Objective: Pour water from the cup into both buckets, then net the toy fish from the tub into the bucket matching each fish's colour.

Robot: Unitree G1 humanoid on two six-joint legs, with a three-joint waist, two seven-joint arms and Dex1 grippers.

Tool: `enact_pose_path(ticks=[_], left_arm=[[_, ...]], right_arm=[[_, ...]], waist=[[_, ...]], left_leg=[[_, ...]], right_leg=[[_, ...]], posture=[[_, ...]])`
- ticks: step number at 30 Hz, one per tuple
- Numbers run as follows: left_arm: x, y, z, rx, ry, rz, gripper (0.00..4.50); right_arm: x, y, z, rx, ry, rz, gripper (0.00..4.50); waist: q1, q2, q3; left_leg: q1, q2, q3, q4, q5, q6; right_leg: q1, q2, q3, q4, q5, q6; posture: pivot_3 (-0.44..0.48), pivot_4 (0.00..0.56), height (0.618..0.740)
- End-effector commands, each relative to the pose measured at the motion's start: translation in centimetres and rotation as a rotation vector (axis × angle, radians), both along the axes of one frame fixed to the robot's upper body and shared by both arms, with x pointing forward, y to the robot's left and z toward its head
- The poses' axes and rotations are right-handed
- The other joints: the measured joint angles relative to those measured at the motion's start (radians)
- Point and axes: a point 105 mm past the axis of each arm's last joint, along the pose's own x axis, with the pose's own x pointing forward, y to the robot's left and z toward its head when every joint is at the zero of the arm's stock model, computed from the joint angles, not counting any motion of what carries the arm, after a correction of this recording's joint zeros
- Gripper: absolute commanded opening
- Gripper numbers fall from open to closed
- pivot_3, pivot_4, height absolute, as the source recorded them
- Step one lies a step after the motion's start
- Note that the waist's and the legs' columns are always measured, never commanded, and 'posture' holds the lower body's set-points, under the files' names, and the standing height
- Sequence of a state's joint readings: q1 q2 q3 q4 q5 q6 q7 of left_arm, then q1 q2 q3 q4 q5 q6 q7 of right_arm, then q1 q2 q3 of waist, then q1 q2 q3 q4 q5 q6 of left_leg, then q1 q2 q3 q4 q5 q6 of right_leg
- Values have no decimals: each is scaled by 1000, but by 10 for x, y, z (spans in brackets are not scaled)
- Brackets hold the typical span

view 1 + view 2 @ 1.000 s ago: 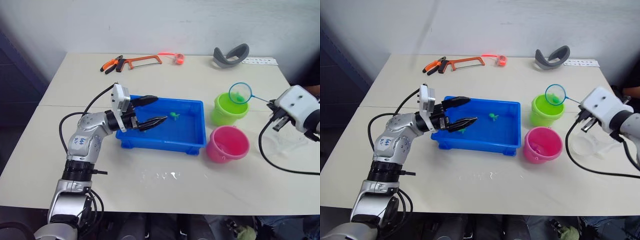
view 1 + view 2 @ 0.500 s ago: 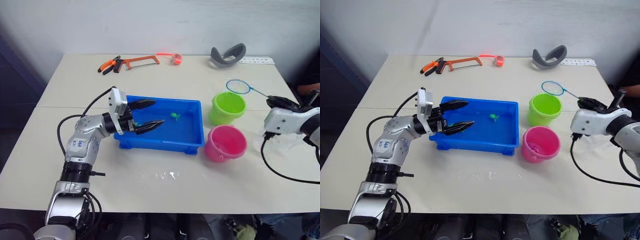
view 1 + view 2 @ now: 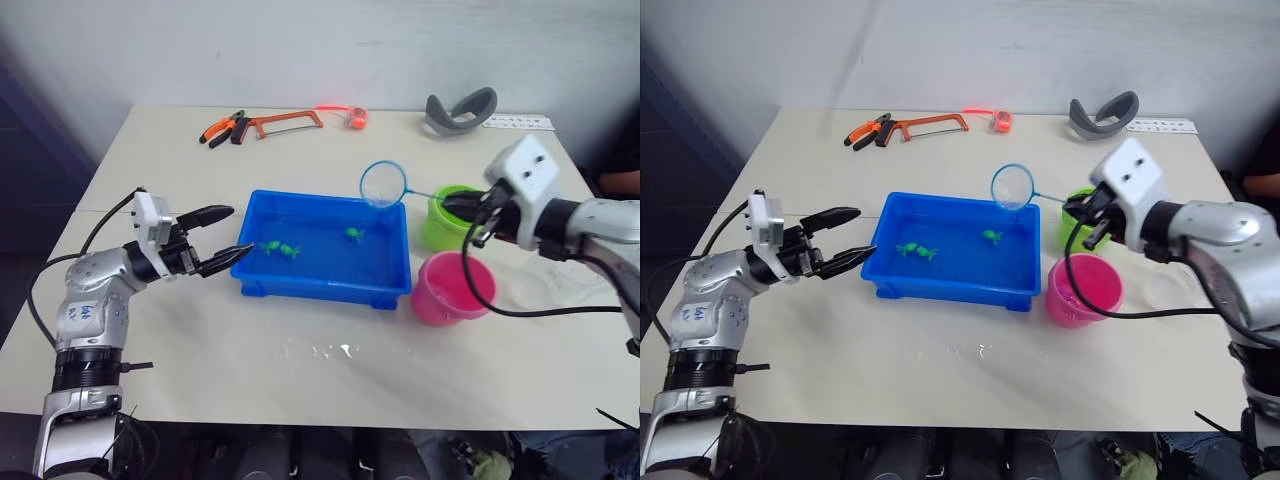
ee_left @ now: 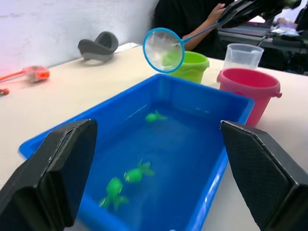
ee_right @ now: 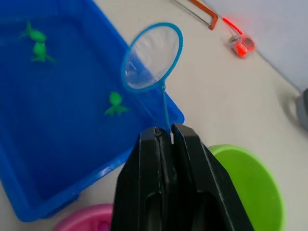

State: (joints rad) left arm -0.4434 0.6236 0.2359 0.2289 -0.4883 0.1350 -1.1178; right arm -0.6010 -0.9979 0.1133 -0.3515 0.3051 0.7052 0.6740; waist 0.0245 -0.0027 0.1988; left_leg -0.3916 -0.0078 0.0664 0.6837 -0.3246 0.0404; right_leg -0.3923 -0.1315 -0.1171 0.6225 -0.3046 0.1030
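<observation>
The blue tub [image 3: 322, 288] sits mid-table with water and three green toy fish: two [image 3: 280, 249] near its left end, one [image 3: 354, 234] near the far right. My right gripper [image 3: 455, 203] is shut on the thin handle of a small blue-hooped net [image 3: 383, 184], which hangs over the tub's far right corner. The green bucket [image 3: 436, 232] stands behind that gripper, the pink bucket [image 3: 455, 290] in front of it. The clear cup [image 4: 243, 55] stands to the right of the pink bucket. My left gripper [image 3: 236, 231] is open, just left of the tub, holding nothing.
A hacksaw [image 3: 285, 123], pliers [image 3: 222, 129], a small orange tool [image 3: 356, 116] and a grey curved band [image 3: 460, 108] lie along the far edge. Water drops [image 3: 320, 350] glisten in front of the tub. A person [image 4: 192, 19] sits beyond the table.
My right arm swung the net from above the green bucket to over the tub's far right corner. My left gripper drew back from above the tub to its left side, uncovering two green fish.
</observation>
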Motion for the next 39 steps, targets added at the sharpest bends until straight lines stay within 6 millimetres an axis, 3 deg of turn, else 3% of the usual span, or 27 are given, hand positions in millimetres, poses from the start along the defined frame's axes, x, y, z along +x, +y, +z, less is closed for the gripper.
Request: enact_pose_path(ticks=[1, 8, 16, 24, 30, 33, 37, 39], left_arm=[[-8, -1, 15, -5, -58, -13, 4421], [-12, -7, 16, -5, -43, -21, 4421], [-8, -16, 19, 10, -26, -26, 4421], [-9, -24, 22, 15, -21, -47, 4421], [-11, -26, 22, 14, -20, -52, 4421], [-11, -26, 22, 12, -20, -53, 4421], [-10, -27, 22, 9, -20, -55, 4421], [-10, -27, 22, 8, -21, -54, 4421]], right_arm=[[6, 6, 10, -164, -213, 18, 0], [20, 15, -4, -379, -410, 93, 0], [24, 20, -23, -475, -451, 191, 0], [28, 12, -50, -616, -432, 243, 0], [22, 24, -53, -542, -361, 282, 0], [21, 33, -52, -413, -265, 261, 0], [9, 44, -62, -218, -42, 271, 0], [4, 41, -69, -104, 138, 216, 0]], waist=[[-2, 0, 0], [-8, 0, 0], [-13, 0, 0], [-18, 0, 0], [-28, 0, 0], [-28, 0, 0], [-26, 0, 0], [-23, 0, 0]], left_leg=[[0, 0, 0, 0, 0, 0], [1, 0, 3, 0, 0, 0], [1, 0, 3, 0, 0, 0], [1, 0, 3, 0, 0, 0], [1, 1, 2, 0, 1, -1], [1, 1, 2, 0, 1, -1], [1, 1, 2, 0, 1, -1], [1, 1, 2, 0, 1, -1]], right_leg=[[0, 1, 0, 0, 0, 0], [-1, 2, -3, 1, 0, 1], [0, 3, -3, 2, 0, 1], [0, 3, -3, 2, 0, 1], [0, 3, -2, 2, 0, 1], [0, 3, -3, 2, 0, 0], [0, 4, -2, 2, 0, 0], [0, 4, -2, 2, 0, 0]], posture=[[0, 150, 740], [0, 150, 740], [0, 150, 740], [0, 150, 740], [0, 150, 740], [0, 150, 740], [0, 150, 740], [0, 150, 740]])
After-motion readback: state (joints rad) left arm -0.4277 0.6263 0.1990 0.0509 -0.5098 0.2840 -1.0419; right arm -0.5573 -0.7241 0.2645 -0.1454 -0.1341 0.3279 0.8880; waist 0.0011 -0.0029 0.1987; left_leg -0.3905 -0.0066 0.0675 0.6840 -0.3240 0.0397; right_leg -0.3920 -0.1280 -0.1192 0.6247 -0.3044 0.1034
